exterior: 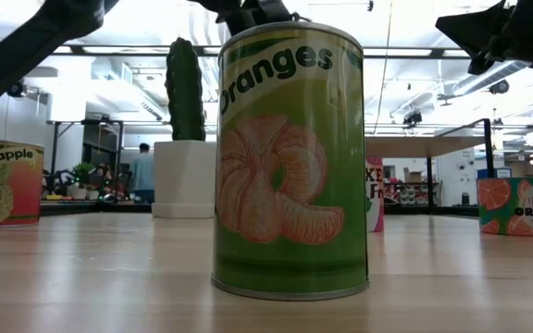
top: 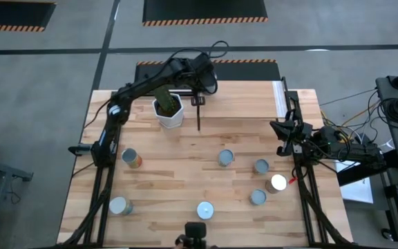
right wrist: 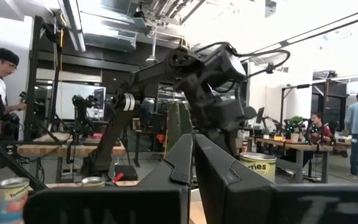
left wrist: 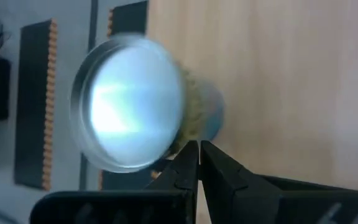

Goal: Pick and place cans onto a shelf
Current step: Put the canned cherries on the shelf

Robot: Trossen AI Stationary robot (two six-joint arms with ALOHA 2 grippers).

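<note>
The oranges can (top: 204, 209) stands upright at the middle of the surface's (top: 185, 138) near edge, well apart from both arms. Six more cans (top: 261, 166) are scattered upright behind it. One is by the near left corner, three cluster toward the right edge, one is mid-surface and one is toward the left edge. Another is on the shelf (top: 240, 104), which sits along the far edge toward the right corner, beside the cactus pot (top: 168, 112).

These look like rigid metal cylinders with smooth printed sides, likely weighty if full and apt to slip or tip. The sensible hold is across the side wall at about mid-height, not on the shiny lid.

The right hand (right wrist: 191, 140) hovers over the right edge, its fingers pressed together on nothing. The left hand (left wrist: 199, 144) is out over the far edge near the pot, also pressed together and empty. Its wrist view shows a silver-topped can just beyond its tips, the one on the shelf. Either hand must spread wide before taking a can.
</note>
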